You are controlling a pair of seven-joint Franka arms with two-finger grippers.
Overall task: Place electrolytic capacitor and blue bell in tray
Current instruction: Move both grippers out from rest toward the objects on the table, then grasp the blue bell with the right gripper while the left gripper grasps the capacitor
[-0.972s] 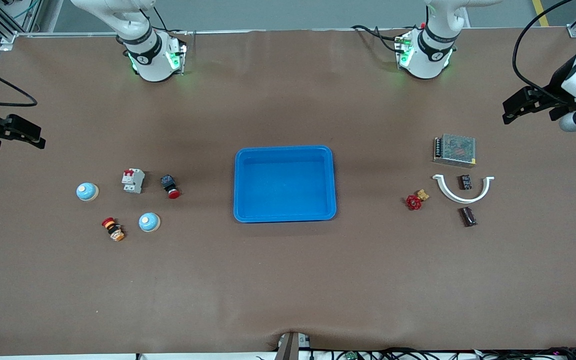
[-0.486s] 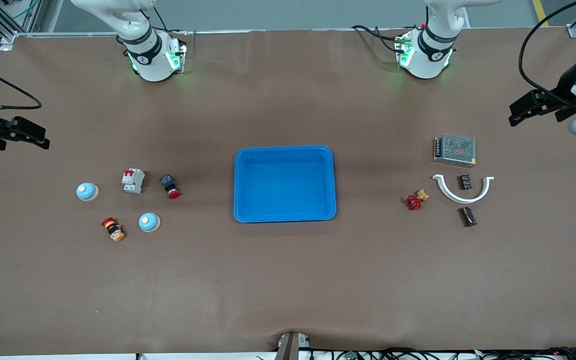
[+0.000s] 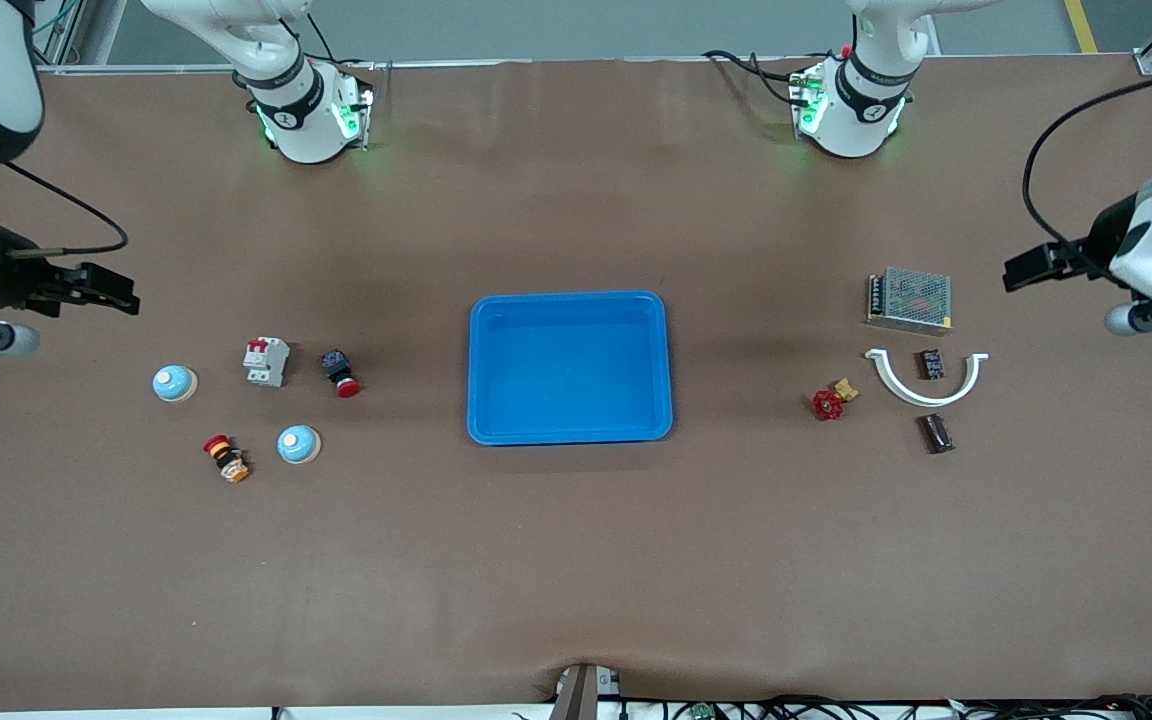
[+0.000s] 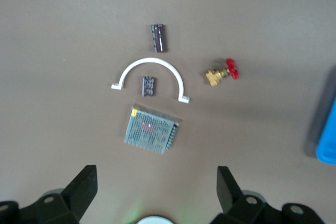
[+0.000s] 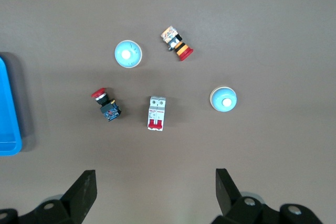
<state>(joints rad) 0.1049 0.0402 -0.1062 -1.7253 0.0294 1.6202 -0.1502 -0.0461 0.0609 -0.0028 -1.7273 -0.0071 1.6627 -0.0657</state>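
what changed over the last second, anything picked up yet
Nothing picked up. The right claw has swung in from the table's edge toward the two blue bells. The left claw has come down toward the metal-mesh box. Both are open and empty. The tray and all small parts stayed put.

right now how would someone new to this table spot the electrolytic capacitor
Start at the blue tray and go toward the left arm's end of the table to the white curved bracket. The electrolytic capacitor lies just nearer the front camera than it: a dark cylinder on its side, outside the arc.
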